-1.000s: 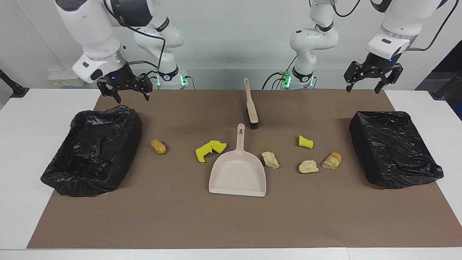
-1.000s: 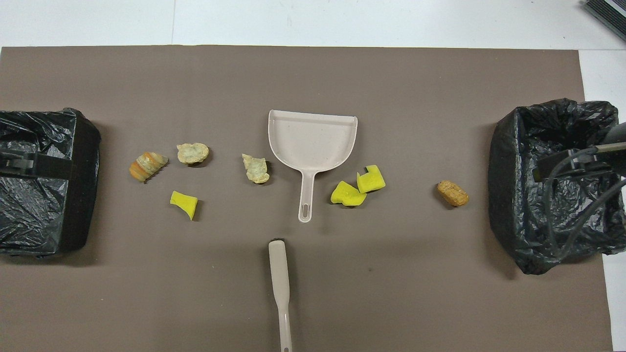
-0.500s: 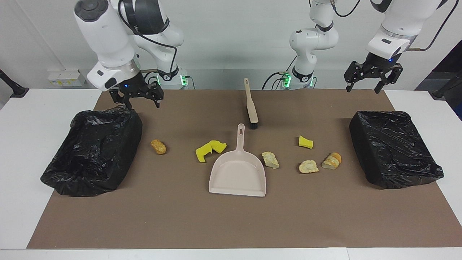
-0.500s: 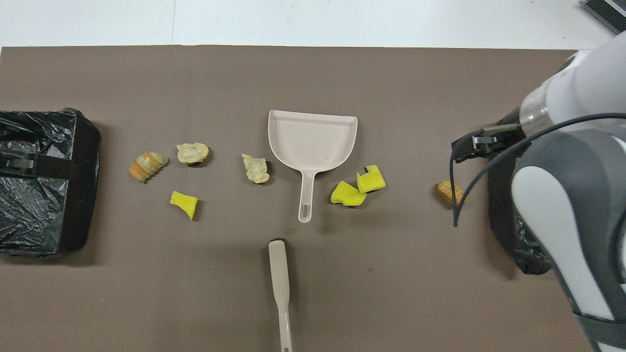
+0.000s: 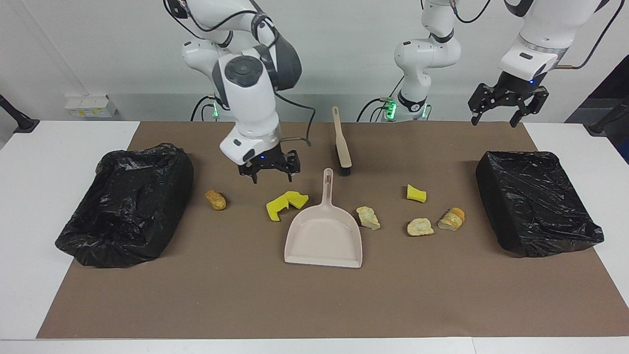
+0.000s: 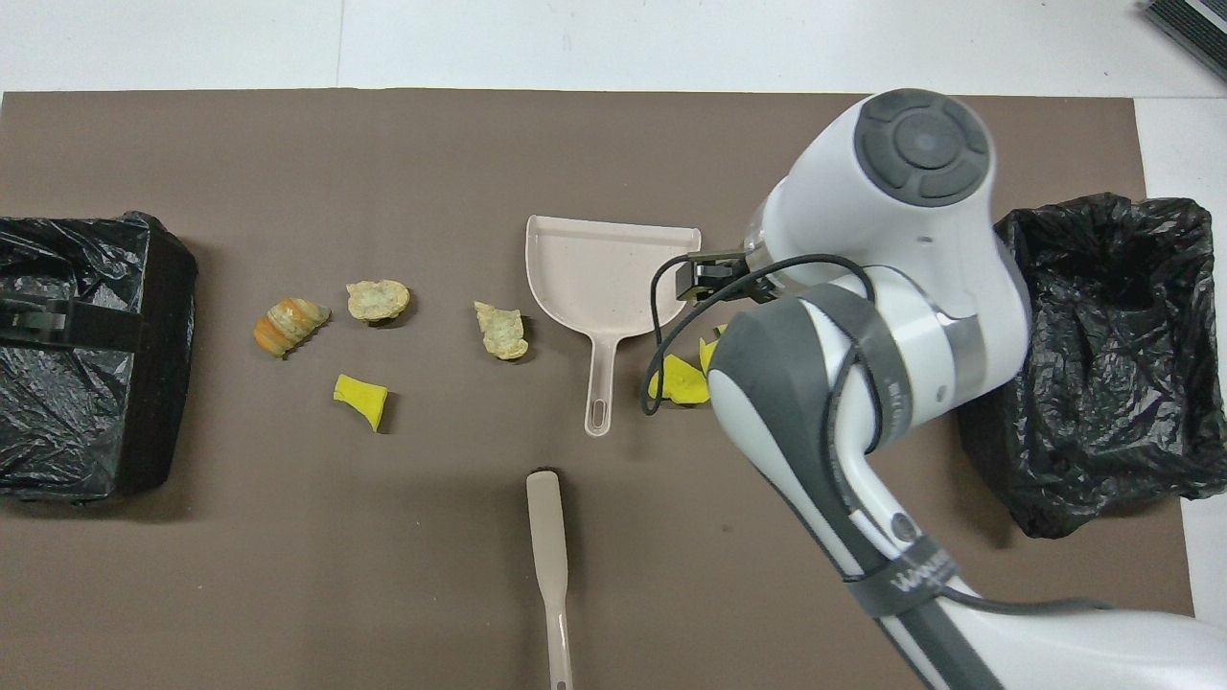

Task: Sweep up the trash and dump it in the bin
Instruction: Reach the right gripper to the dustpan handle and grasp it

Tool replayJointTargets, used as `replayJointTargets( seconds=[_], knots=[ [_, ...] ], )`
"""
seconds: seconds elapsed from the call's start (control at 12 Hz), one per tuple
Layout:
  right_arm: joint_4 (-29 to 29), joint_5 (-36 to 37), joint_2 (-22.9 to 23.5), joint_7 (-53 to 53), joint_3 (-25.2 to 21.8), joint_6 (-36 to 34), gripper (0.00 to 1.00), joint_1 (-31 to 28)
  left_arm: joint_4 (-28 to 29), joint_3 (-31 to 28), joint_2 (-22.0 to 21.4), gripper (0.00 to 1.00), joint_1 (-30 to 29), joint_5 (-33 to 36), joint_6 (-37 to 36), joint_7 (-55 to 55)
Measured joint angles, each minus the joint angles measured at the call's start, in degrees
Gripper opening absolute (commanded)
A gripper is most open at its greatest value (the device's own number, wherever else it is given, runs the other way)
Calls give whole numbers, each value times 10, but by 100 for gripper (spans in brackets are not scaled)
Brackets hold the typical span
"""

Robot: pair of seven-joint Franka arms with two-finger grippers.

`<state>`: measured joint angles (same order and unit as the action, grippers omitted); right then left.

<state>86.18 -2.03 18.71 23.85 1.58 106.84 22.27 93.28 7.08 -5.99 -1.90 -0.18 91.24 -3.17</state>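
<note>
The trash lies scattered on the brown mat: a golden nugget (image 5: 215, 199), a pair of yellow sponge pieces (image 5: 286, 204) (image 6: 679, 380), one more yellow piece (image 5: 416, 193) (image 6: 360, 400), and three bread-like chunks (image 5: 368, 218) (image 5: 420, 226) (image 5: 451, 219). A beige dustpan (image 5: 324, 236) (image 6: 610, 278) lies in the middle, its handle toward the robots. The beige brush (image 5: 341, 142) (image 6: 548, 537) lies nearer to the robots. My right gripper (image 5: 269, 173) hangs open and empty over the mat, high above the sponge pair. My left gripper (image 5: 506, 115) waits open, raised over its bin.
A bin lined with black plastic (image 5: 128, 201) (image 6: 1112, 383) stands at the right arm's end, another (image 5: 535, 201) (image 6: 77, 402) at the left arm's end. In the overhead view the right arm covers the nugget and part of the sponge pair.
The right arm has swung from beside its bin toward the table's middle and come lower, now above the sponge pair. The left arm and all objects have stayed put.
</note>
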Motion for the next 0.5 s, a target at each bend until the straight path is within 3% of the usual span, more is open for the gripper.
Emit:
replayJointTargets(
  seconds=[0.5],
  knots=[
    [-6,2,48,113,0,48,100,81,1,0,0,100,0,0,0,0]
  ],
)
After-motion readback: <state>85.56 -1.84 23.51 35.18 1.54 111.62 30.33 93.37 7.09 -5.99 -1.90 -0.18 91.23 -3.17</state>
